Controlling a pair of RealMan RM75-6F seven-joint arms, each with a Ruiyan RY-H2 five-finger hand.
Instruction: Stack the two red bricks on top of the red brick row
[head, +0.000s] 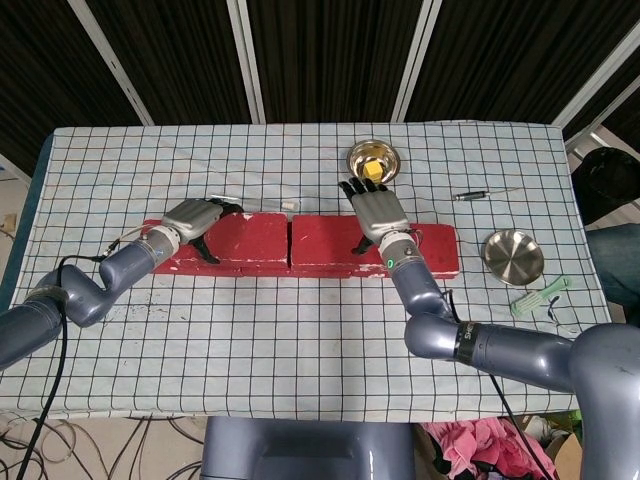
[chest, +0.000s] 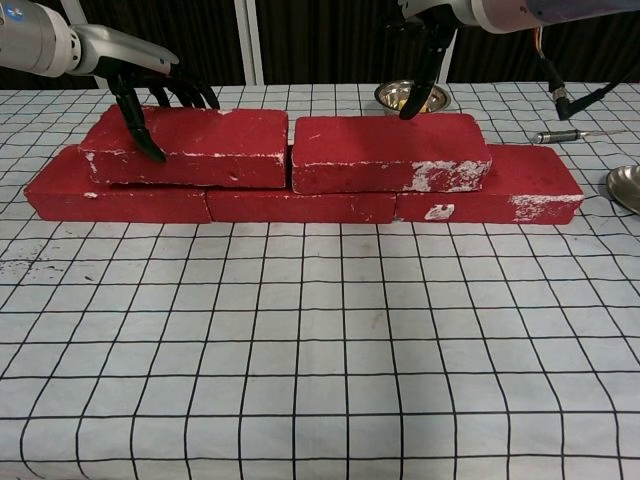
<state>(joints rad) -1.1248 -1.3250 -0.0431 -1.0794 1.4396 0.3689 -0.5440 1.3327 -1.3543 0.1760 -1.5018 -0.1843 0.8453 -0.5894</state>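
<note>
Hand on my left (head: 192, 219) grips the left upper brick (chest: 195, 145) at its outer end, fingers over the far edge and thumb down the near face. My right hand (head: 377, 213) hovers open above the right upper brick (chest: 390, 152), fingers spread, touching nothing as far as I can tell. Both upper bricks lie flat on the brick row (chest: 300, 200), end to end with a thin seam between them. The row's ends stick out past them on both sides, more on the right. Behind the right brick sits a bowl (head: 372, 160) holding a yellow piece, close to my right fingertips. A pen-like tool (head: 484, 193), a second bowl (head: 513, 256) and a green comb (head: 540, 296) lie toward the tabletop's (head: 300, 340) right edge. Bare checked cloth spreads in front of the row.
</note>
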